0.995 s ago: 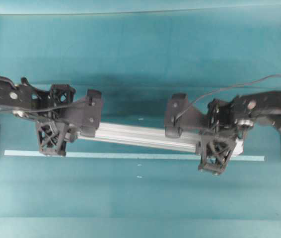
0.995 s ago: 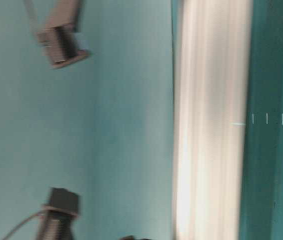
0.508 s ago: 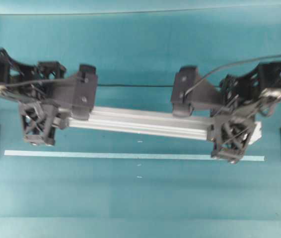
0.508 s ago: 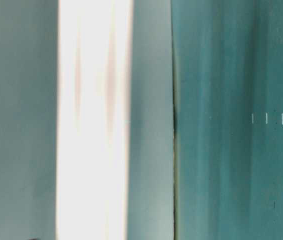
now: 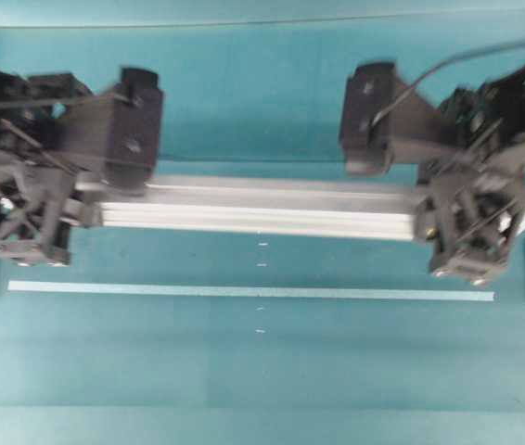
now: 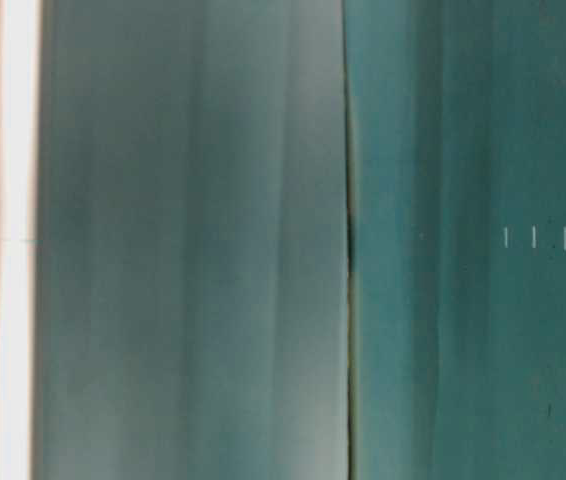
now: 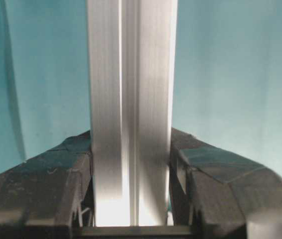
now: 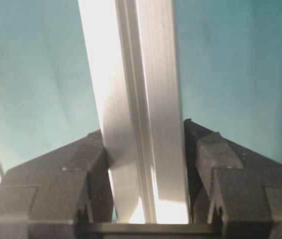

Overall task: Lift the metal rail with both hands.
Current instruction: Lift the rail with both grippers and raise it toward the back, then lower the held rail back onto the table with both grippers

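Metal rail [image 5: 262,209]: long straight silver aluminium extrusion, lengthwise grooves along its faces, bright glare on the upper surfaces. Pose: nearly level across the overhead view, running from 9 o'clock to 3 o'clock, raised off the teal surface. Each end sits clamped between black lattice fingers: left gripper [image 7: 130,164] at 9 o'clock, right gripper [image 8: 146,164] at 3 o'clock.

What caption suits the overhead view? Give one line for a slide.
Left gripper and right gripper clamp opposite ends of the metal rail above the teal table.
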You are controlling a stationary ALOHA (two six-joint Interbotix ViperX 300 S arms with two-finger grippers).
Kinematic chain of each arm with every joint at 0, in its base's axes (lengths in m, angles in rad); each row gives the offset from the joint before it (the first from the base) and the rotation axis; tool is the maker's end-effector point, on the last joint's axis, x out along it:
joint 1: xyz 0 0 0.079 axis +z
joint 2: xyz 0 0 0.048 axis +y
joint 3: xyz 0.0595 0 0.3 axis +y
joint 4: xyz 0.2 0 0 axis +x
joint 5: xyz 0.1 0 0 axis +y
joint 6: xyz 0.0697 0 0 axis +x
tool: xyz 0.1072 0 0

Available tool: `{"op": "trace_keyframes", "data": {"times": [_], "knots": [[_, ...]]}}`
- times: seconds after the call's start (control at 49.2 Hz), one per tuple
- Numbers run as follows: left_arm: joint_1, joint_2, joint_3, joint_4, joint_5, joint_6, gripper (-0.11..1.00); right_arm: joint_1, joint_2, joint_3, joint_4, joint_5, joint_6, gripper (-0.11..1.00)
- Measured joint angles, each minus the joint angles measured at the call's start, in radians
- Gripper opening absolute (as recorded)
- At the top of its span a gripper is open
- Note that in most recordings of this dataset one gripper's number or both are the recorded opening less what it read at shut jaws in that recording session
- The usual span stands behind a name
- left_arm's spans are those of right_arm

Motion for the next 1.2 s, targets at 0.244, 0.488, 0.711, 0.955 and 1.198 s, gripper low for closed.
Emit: {"op": "trace_keyframes", "data": {"times": [0.244, 0.488, 0.711, 0.955, 1.198], "knots": [[-0.018, 0.000, -0.141, 0.003, 0.095, -0.028, 0.31, 0.002, 0.005, -0.129, -0.044, 0.121, -0.002, 0.39], [-0.038, 0.009, -0.276, 0.008, 0.147, -0.031, 0.31, 0.003, 0.012, -0.233, -0.046, 0.156, -0.002, 0.39], [-0.051, 0.051, -0.379, 0.008, 0.225, -0.035, 0.31, 0.008, 0.023, -0.298, -0.046, 0.167, -0.003, 0.39], [-0.051, 0.055, -0.390, 0.009, 0.229, -0.035, 0.31, 0.008, 0.023, -0.310, -0.046, 0.169, -0.002, 0.39], [-0.051, 0.057, -0.390, 0.009, 0.229, -0.034, 0.31, 0.008, 0.023, -0.311, -0.046, 0.170, -0.003, 0.39]]}}
